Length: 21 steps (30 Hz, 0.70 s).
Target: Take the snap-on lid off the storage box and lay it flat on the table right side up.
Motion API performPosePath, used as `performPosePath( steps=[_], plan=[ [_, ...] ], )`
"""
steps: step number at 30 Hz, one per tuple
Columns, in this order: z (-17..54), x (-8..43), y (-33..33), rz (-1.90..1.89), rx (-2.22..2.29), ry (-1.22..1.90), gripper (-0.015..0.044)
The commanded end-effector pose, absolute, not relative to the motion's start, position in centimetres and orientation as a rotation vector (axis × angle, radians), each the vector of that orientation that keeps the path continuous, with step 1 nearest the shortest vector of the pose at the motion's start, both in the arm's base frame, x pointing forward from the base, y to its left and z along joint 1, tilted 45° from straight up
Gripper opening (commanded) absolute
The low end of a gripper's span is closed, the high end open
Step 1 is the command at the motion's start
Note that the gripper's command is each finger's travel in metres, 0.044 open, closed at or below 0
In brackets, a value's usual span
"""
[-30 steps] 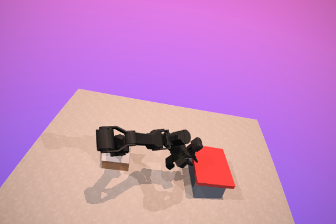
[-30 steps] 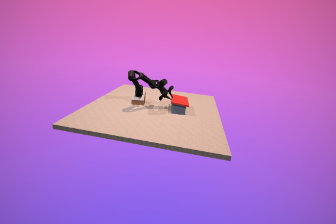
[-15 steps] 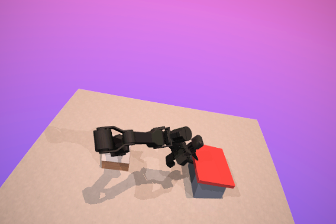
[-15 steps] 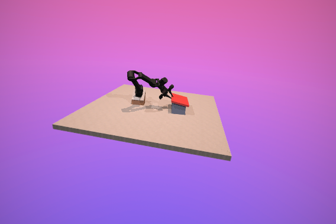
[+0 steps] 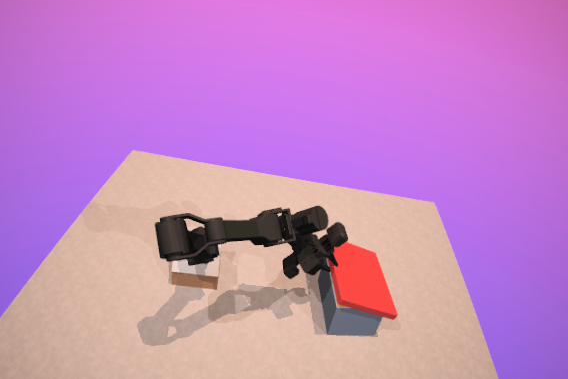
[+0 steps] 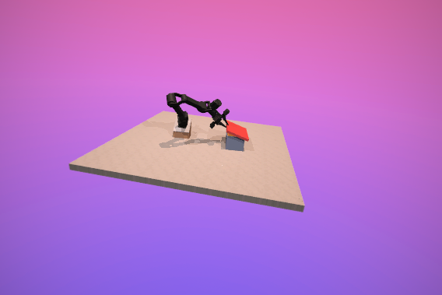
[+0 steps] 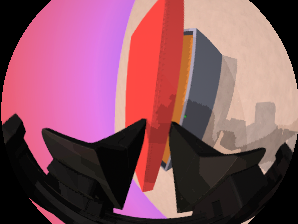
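Observation:
The red lid (image 5: 363,280) (image 6: 237,131) (image 7: 142,80) is tilted over the storage box, its edge on the arm's side raised and its far edge lower. The blue-grey storage box (image 5: 352,322) (image 6: 235,143) (image 7: 207,75) stands upright on the table. A gap shows between lid and box on the arm's side, with orange inside the box in the wrist view. My gripper (image 5: 333,268) (image 6: 227,125) (image 7: 157,124) is shut on the raised edge of the lid, one finger on its top and one underneath. Whether the far edge touches the box is hidden.
The arm's base block (image 5: 194,280) (image 6: 181,134) stands on the table (image 5: 260,353) (image 6: 163,166), to the left of the box in the top and exterior views. The table's edge lies beyond the box on the right. Shadows of the arm fall between base and box.

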<state>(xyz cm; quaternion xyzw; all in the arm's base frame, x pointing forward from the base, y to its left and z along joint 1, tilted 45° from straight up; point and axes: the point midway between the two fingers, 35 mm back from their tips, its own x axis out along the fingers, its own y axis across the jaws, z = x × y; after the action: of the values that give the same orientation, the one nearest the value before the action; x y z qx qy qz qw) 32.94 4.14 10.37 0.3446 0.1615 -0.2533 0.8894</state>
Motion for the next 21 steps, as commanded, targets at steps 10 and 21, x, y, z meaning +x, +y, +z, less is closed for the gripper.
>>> performPosePath(
  steps=[10,21],
  plan=[
    [12.0,33.7,5.7,-0.52,0.725,0.328,0.0],
    [13.0,34.3,6.9,-0.52,0.726,0.328,0.0]
  ],
)
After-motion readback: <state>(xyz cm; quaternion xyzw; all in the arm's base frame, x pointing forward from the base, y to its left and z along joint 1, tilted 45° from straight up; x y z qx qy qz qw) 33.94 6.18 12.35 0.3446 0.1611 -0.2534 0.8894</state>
